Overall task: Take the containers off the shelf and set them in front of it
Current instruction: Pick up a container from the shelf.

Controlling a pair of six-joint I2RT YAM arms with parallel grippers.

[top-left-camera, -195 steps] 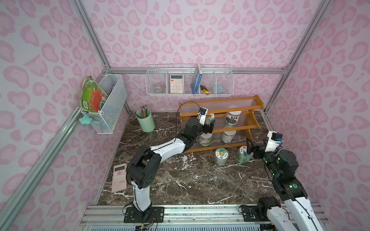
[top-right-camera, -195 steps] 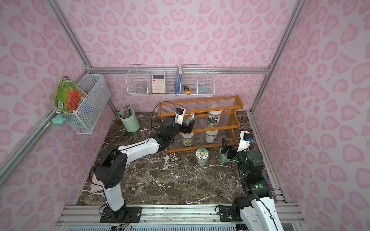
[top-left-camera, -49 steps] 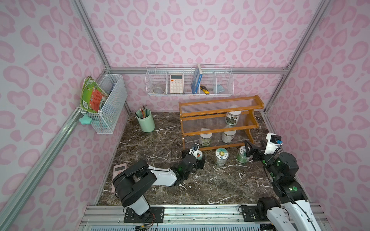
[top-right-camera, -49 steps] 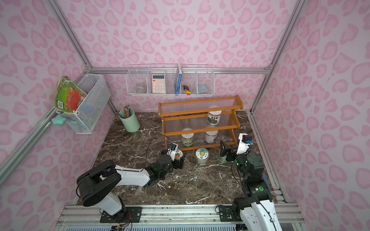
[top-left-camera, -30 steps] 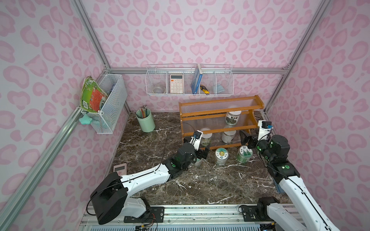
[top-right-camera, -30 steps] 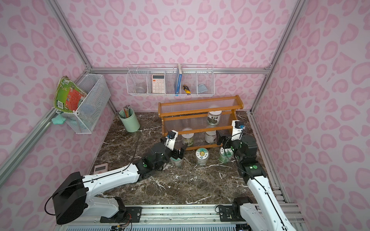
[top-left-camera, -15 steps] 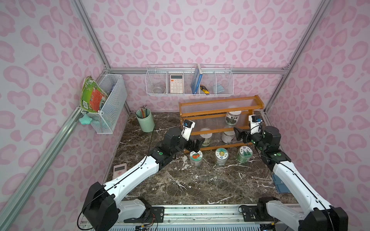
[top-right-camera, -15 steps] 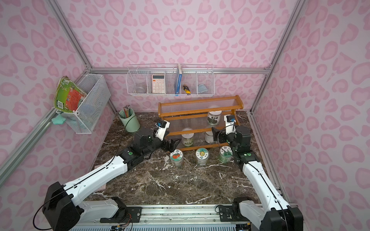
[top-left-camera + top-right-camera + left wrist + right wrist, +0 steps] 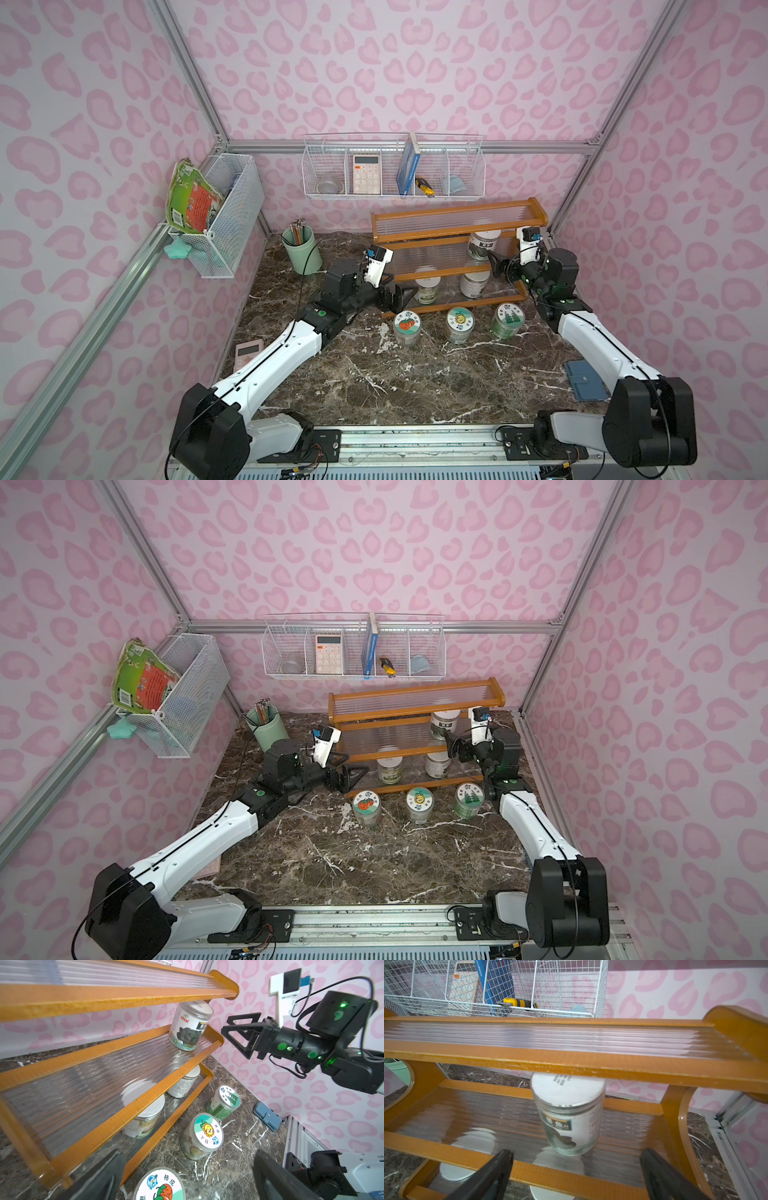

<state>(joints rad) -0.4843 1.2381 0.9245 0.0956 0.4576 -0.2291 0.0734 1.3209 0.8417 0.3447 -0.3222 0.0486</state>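
1. Jars with sticker lids [image 9: 460, 324] stand in a row just before the shelf [image 9: 457, 214], apparently delivered; white-lidded jars [image 9: 428, 286] sit on its tiers.
2. Right gripper [image 9: 495, 266], jaws apart, faces the middle-tier jar [image 9: 483, 245], seemingly to straddle it.
3. Left gripper [image 9: 403, 297], spread and empty, hangs beside the bottom tier.

Three sticker-lidded jars [image 9: 459, 321] stand before the shelf [image 9: 453, 209]; three white-lidded jars [image 9: 483, 245] sit on its tiers.

Shelf [image 9: 145, 1095]: standing on the marble, three ribbed tiers stepping down.
Middle tier: carrying one upright dark-label jar [image 9: 190, 1026] near its end.
Bottom tier: holding two white-lidded jars [image 9: 143, 1113] [image 9: 184, 1084], apart.
Marble in front: tomato jar [image 9: 159, 1185], sunflower jar [image 9: 202, 1136] and green-leaf jar [image 9: 224, 1103] standing in a row.
Right gripper [image 9: 225, 1024]: hovering beside the dark-label jar, fingers spread, gripping nothing.
Left gripper [image 9: 189, 1155]: gaping wide, empty.
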